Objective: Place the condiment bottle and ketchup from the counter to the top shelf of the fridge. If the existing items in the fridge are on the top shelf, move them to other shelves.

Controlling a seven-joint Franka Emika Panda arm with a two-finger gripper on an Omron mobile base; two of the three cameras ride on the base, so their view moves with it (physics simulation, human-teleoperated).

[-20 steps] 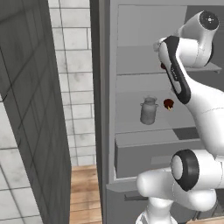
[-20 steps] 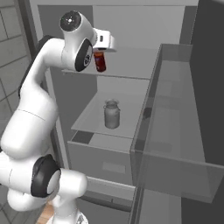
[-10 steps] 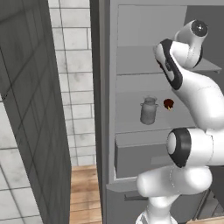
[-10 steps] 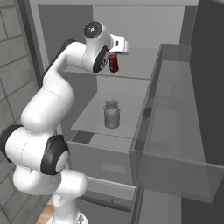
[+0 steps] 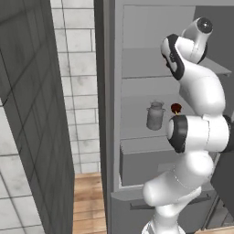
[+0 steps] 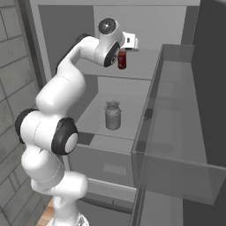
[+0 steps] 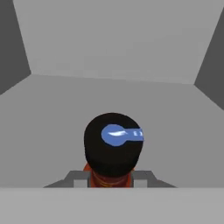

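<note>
My gripper (image 6: 122, 54) is shut on the ketchup (image 6: 122, 60), a red bottle with a black cap, and holds it upright inside the fridge (image 6: 66, 26). The bottle hangs low over the top shelf (image 6: 148, 66), and I cannot tell if it touches. In the hand view the black cap (image 7: 113, 142) sits just ahead of my gripper (image 7: 112, 179), with the shelf plate (image 7: 52, 113) beyond. The grey milk can (image 5: 155, 115) (image 6: 113, 115) and the brown drumstick (image 5: 176, 108) stand on the shelf below. The condiment bottle and the counter are out of view.
A grey drawer (image 5: 146, 162) (image 6: 103, 161) sits under the lower shelf. The open dark door (image 6: 214, 66) carries a translucent bin (image 6: 176, 137) close to the right of my arm. A tiled wall (image 5: 77, 91) and a dark panel (image 5: 27, 114) stand left of the fridge.
My arm has reached further into the fridge, carrying the ketchup from the front left of the top shelf toward its middle. The can and drumstick have not moved.
</note>
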